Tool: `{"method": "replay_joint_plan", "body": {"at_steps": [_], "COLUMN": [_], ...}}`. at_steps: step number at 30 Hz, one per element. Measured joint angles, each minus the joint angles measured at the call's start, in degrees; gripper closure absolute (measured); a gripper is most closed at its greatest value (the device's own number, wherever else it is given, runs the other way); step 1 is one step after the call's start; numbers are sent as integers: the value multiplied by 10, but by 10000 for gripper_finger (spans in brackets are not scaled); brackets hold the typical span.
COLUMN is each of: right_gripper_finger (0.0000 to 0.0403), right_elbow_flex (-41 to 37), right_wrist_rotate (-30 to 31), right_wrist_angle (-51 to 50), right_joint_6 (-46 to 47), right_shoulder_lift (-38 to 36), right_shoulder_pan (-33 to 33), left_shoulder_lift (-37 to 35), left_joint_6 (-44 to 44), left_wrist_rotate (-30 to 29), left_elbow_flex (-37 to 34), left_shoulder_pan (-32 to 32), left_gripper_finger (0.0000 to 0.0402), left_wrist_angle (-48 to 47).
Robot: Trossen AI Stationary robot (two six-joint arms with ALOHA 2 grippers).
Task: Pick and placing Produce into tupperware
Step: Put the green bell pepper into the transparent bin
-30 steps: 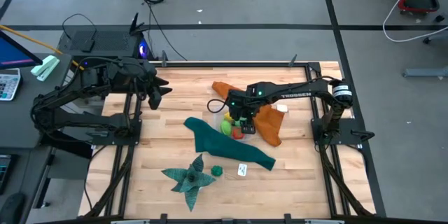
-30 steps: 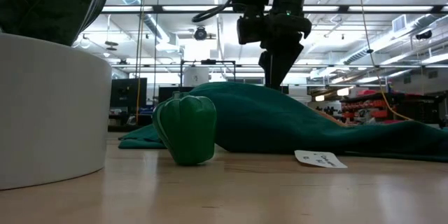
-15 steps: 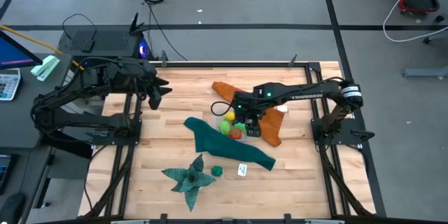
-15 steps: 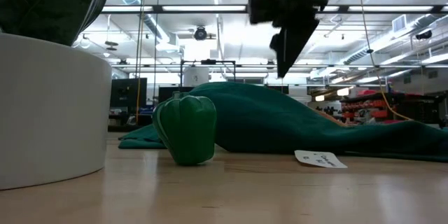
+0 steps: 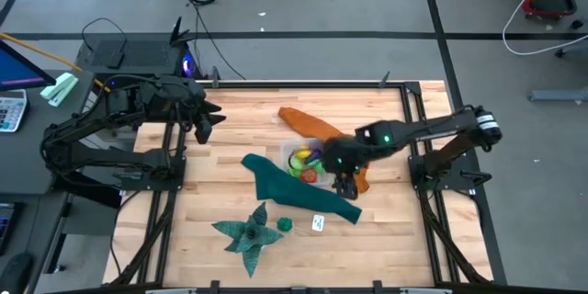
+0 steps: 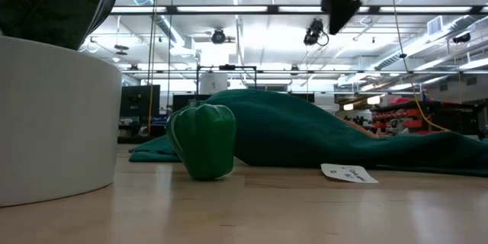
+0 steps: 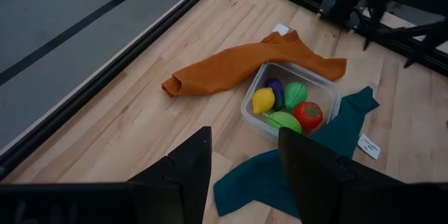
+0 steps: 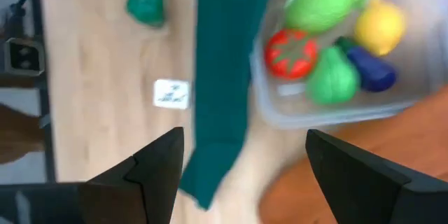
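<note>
The tupperware (image 7: 290,105) sits mid-counter, its far side touching the orange cloth (image 7: 238,66) and its near corner over the teal cloth (image 7: 294,175). Inside it I count five pieces of produce: a yellow lemon (image 7: 263,101), a purple piece (image 7: 276,89), a rounded green piece (image 7: 295,94), a light green piece (image 7: 283,120) and a red tomato (image 7: 309,114). One piece is left by my reckoning: the dark green pepper (image 5: 284,224), standing on the bare counter (image 5: 211,193) near the leafy star (image 5: 246,233) and the white card (image 5: 318,223), well apart from the box. So the job looks mostly done.

My right tool (image 5: 345,186) hangs over the teal cloth just beside the box, fingers apart and holding nothing. My left tool (image 5: 209,116) waits at the counter's left edge, fingers apart too.
</note>
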Motion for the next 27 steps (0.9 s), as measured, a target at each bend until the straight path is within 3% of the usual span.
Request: {"method": "replay_joint_plan", "body": {"at_steps": [13,27], "right_gripper_finger": [144,144], "right_elbow_flex": [-96,-216], "right_wrist_rotate": [37,108], "right_wrist_angle": [13,128], "right_joint_6": [190,311], "right_shoulder_lift": [-4,-4], "right_shoulder_pan": [169,315], "left_shoulder_lift": [0,0], "left_joint_6": [2,-12], "left_wrist_rotate": [0,0], "left_elbow_flex": [0,0], "left_shoulder_pan": [0,0], "left_gripper_finger": [229,229], "left_wrist_angle": [0,0]}}
